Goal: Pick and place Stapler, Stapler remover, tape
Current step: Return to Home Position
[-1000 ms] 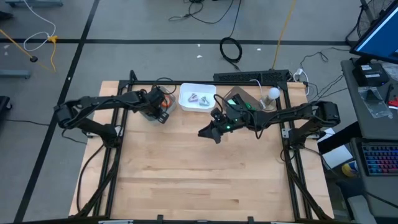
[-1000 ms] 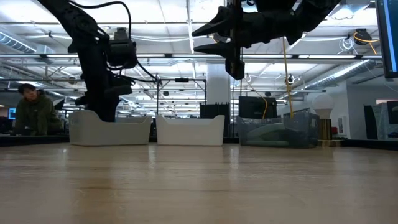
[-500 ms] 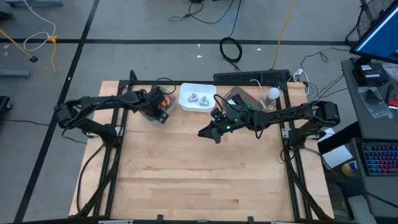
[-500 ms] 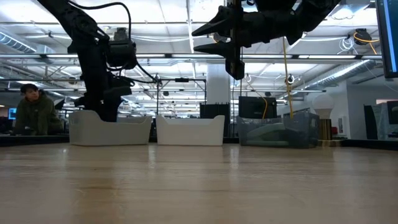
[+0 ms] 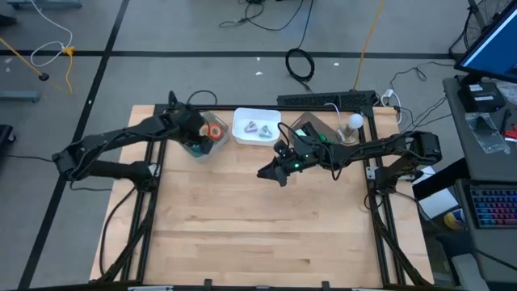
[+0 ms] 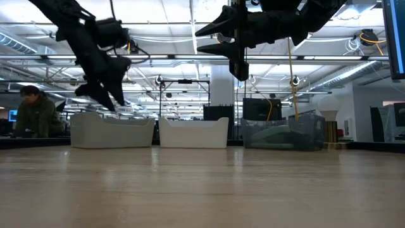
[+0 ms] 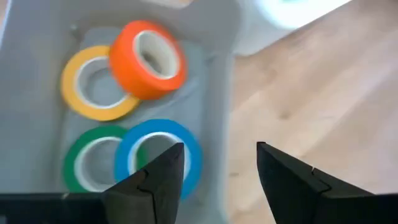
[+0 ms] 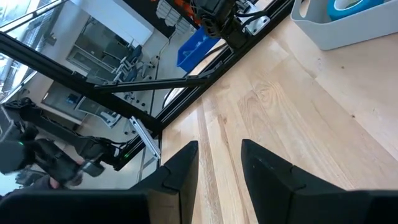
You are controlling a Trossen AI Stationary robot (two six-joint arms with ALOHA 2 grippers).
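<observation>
Two grippers hung with fingers parted and empty: the right gripper (image 5: 262, 172) at the overhead view's centre above the table (image 5: 266, 234), the left gripper (image 7: 219, 151) upper left over the gray bin (image 7: 217, 74). Inside lay orange tape (image 7: 134, 68), seemingly leaning on yellow tape (image 7: 71, 88), beside green tape (image 7: 71, 158) and blue tape (image 7: 155, 127).

The right end effector (image 8: 219, 147) hangs above the wooden counter (image 8: 292, 112), its two dark fingers (image 8: 180, 171) parted with nothing between them. Farther off on the counter stands a pale gray bin (image 8: 348, 28), and the edge of a blue tape roll (image 8: 351, 5) shows inside it. A black frame rail (image 8: 205, 83) borders the counter's edge. Beyond the rail, a blue box (image 8: 196, 45) sits in the room, near some shelving.
</observation>
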